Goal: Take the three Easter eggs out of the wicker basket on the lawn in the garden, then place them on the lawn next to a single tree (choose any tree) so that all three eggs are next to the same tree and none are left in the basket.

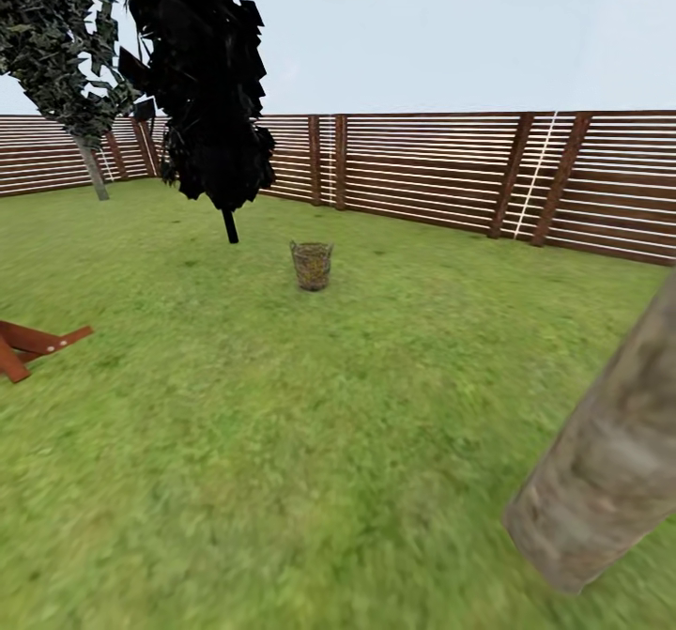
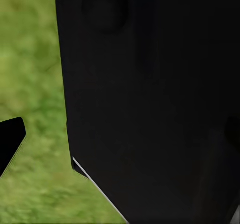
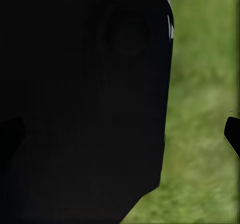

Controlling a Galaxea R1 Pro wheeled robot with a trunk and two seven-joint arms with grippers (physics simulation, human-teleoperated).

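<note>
Head view: one wicker basket stands upright on the lawn, just in front of and beside a dark thin-trunked tree; one pale mottled trunk leans nearer, well apart. No eggs are discernible; presumably light, smooth and slippery, best gripped across the middle. Wrist views: dark housing over grass; whether the fingers are open cannot be told.

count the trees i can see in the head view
3. A dark cypress-like tree stands just left of the wicker basket; a grey-green leafy tree stands far left by the fence; a thick pale trunk leans at near right. More may be out of frame.
</note>
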